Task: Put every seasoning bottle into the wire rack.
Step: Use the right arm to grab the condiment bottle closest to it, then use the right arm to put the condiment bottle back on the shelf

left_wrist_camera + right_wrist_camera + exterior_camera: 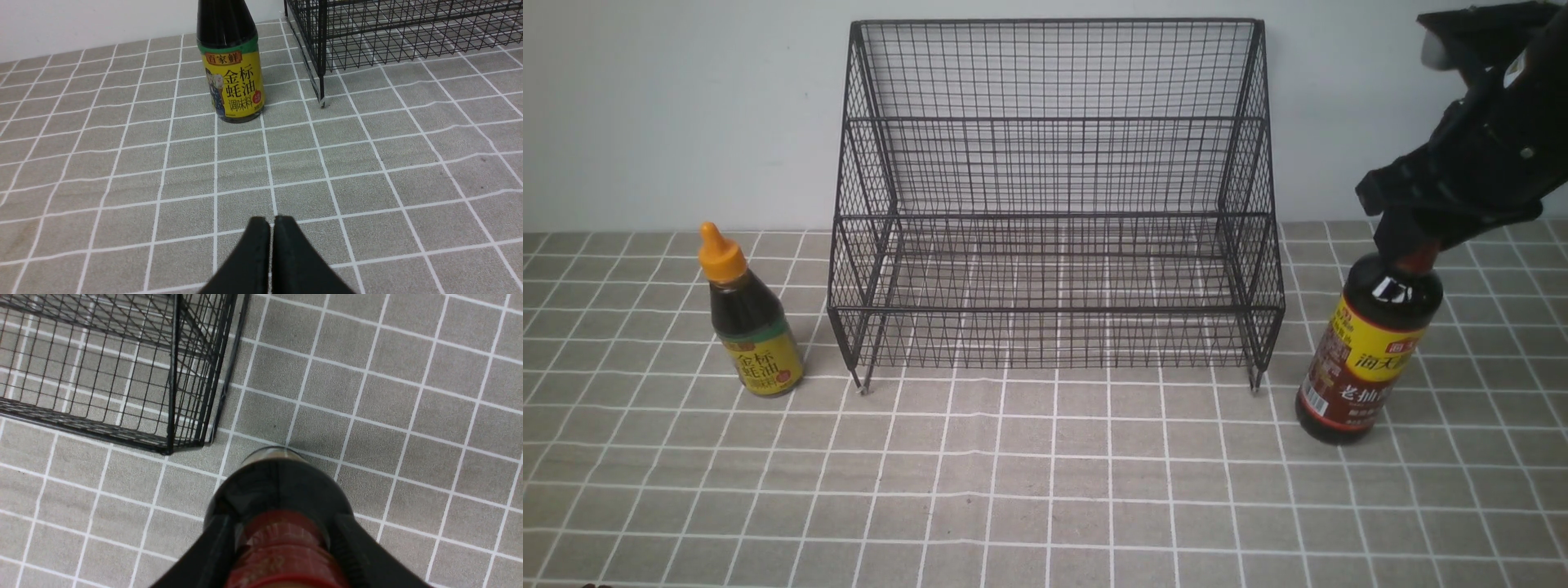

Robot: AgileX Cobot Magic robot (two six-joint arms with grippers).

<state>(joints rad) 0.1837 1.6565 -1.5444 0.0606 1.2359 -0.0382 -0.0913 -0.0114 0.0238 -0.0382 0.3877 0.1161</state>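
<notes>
- Wire rack [1054,216]: black mesh, two stepped tiers, standing on short feet at the centre rear of the grey tiled tablecloth [1045,474]. Both tiers hold nothing.
- Short bottle [753,327]: upright on the cloth just beside the rack's left front foot, not touching it. It has an orange nozzle cap. The yellow label under a green band reads "百家鲜", "金标蚝油" and "调味料".
- Tall bottle [1365,359]: to the right of the rack, outside it and upright, with its base at cloth level. The yellow-red label shows "老抽"; the smaller print is illegible.
- Right gripper [1409,241]: fingers clamped on either side of the tall bottle's reddish-brown cap.
- Left gripper [271,245]: fingers pressed together, holding nothing, low over the cloth and well short of the short bottle.
</notes>
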